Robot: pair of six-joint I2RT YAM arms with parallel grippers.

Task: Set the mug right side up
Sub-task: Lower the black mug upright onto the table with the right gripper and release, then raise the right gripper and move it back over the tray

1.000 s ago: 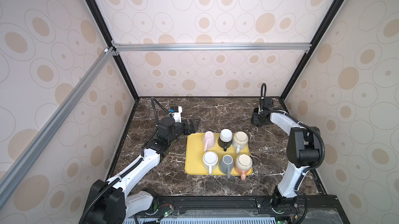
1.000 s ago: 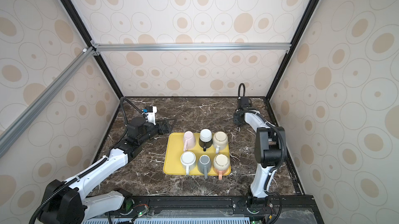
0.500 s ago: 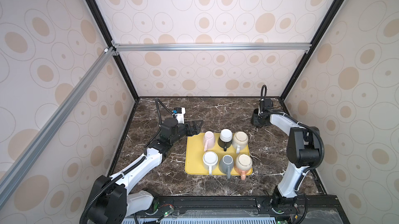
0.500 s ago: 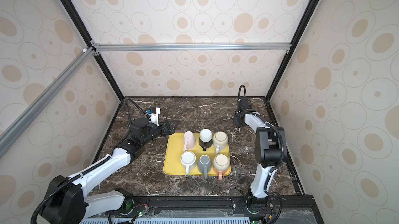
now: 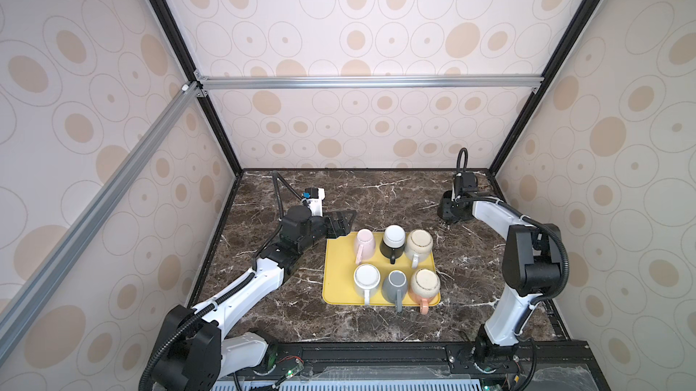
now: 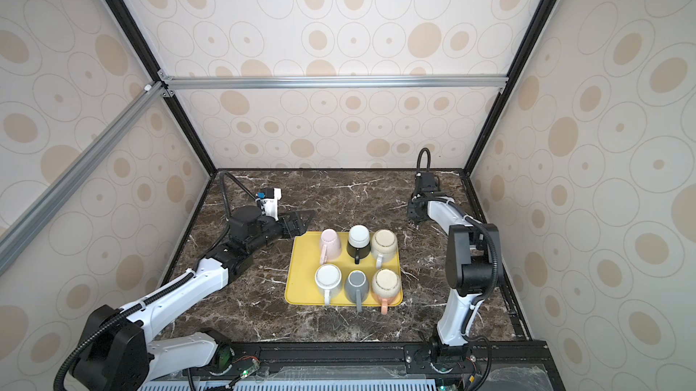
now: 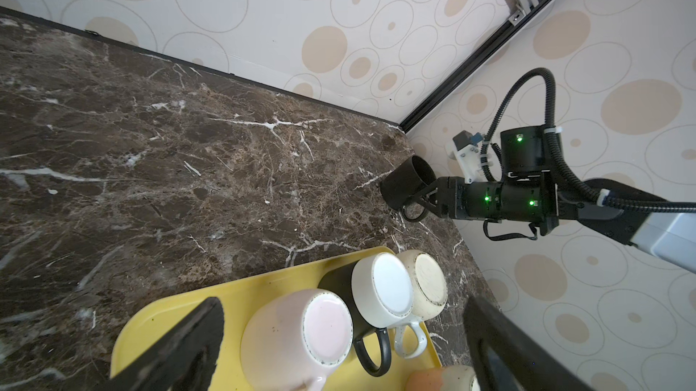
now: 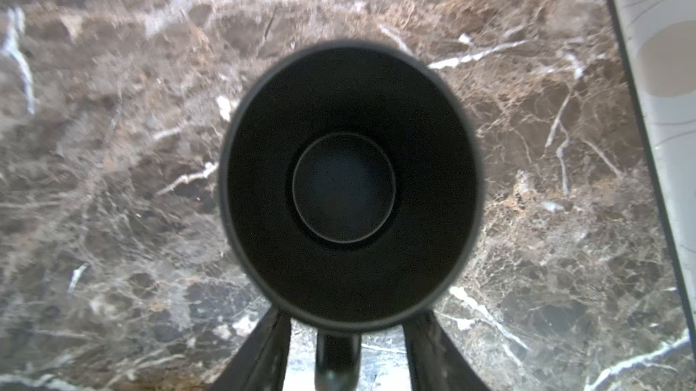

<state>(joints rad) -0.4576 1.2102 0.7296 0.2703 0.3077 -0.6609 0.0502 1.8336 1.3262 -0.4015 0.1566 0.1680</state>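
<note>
Black mug (image 7: 406,185) standing right side up on the brown marble tabletop (image 5: 376,197), near its far right corner and apart from the yellow tray (image 5: 339,287); the right wrist view looks straight down into its open mouth. Right tool (image 7: 423,198) sits at the mug's handle, its fingers (image 8: 263,355) apart, one on each side of the handle with a strip of tabletop showing between each finger and the handle. Left tool (image 5: 346,224) hovers over the tray's far left corner, spread wide and holding nothing, just beside the pink mug (image 5: 364,244). Six mugs occupy the tray in two rows of three; the pink mug, the black-and-white mug (image 5: 393,240) and the speckled cream mug (image 5: 418,244) in the far row stand base upward.
</note>
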